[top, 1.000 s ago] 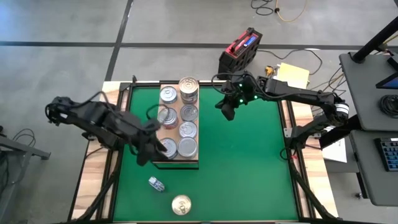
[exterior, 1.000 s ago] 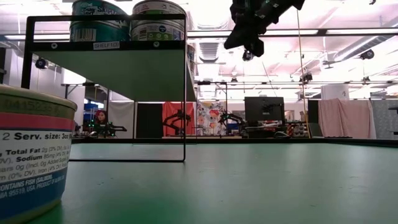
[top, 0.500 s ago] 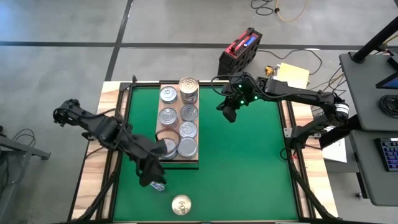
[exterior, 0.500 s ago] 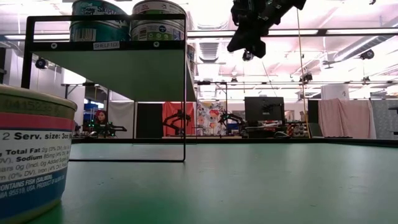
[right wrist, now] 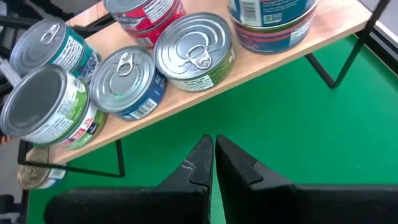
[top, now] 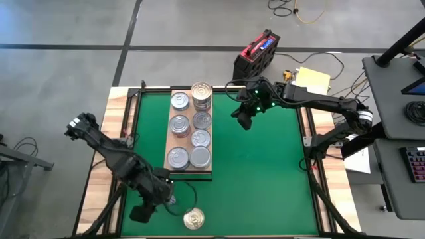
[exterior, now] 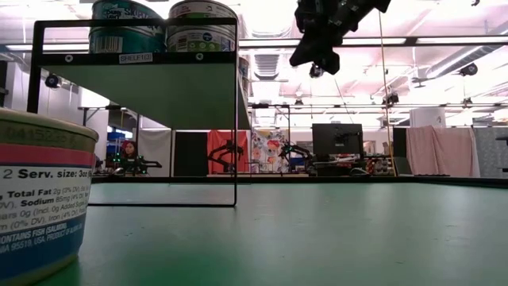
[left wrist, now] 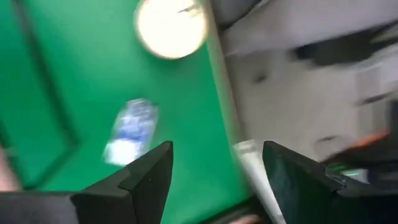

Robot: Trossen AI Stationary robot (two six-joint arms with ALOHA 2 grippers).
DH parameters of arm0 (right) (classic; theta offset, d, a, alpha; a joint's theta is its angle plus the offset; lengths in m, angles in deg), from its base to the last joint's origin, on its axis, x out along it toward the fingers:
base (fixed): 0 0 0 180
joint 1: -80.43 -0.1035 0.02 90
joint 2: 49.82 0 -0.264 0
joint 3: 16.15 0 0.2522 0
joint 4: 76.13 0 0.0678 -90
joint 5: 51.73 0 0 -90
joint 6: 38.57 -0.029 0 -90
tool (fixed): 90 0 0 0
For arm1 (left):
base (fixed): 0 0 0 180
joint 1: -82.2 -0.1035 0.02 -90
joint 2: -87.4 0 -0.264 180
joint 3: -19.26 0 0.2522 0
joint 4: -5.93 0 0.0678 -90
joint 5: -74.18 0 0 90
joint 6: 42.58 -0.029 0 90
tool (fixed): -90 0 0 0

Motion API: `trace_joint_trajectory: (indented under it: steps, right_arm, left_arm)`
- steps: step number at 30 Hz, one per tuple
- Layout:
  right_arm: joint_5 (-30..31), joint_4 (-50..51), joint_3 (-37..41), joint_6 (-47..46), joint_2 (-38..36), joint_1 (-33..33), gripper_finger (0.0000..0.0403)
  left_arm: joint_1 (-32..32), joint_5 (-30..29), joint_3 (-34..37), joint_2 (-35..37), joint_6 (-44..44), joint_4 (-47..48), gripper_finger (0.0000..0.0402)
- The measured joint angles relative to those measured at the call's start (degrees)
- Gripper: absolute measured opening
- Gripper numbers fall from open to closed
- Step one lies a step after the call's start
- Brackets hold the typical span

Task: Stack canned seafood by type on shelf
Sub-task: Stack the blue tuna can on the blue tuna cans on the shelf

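Seven round flat metal tins (top: 190, 126) are seen on the light wooden shelf board (top: 205, 173) at the upper middle of the high view, several of them stacked on another tin. Two more lie off it on the green counter mat (top: 265, 179): a gold-lidded tin (top: 194, 218) at the lower edge and a blue-labelled tin on its side, almost wholly hidden beneath the left tool (top: 147, 209), whose jaws are spread and empty. The right tool (top: 243, 121) is clenched on nothing, raised just right of the shelf. Bare mat fills the right half.
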Motion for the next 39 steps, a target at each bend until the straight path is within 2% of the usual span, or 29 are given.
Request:
trace_joint_trajectory:
  steps: [5, 11, 17, 23, 33, 39]
  right_arm:
    - [0.97, -0.39, 0.0, -2.45, 0.0, 0.01, 0.0009]
    - [3.41, -0.48, 0.0, -7.21, 0.0, -0.01, 0.0009]
    - [4.57, -0.5, 0.0, -8.54, 0.0, -0.02, 0.0009]
    - [6.29, -0.5, 0.0, -8.77, 0.0, 0.0, 0.0009]
    - [6.28, -0.48, 0.0, -9.68, 0.0, -0.02, 0.0009]
    - [6.29, -0.48, 0.0, -10.26, 0.0, -0.02, 0.0009]
  left_arm:
    - [2.25, -12.43, 0.33, -2.84, -9.33, 3.88, 0.0232]
    - [6.24, -20.11, 1.19, -5.28, -15.17, 3.69, 0.0232]
    - [8.71, -21.06, 3.38, -7.46, -15.21, 0.3, 0.0232]
    - [8.94, -23.92, 9.11, -7.11, -12.2, -4.77, 0.0232]
    - [8.98, -23.96, 18.89, -6.94, -13.17, -10.9, 0.0232]
    - [9.03, -25.33, 20.47, -6.8, -13.15, -11.52, 0.0232]
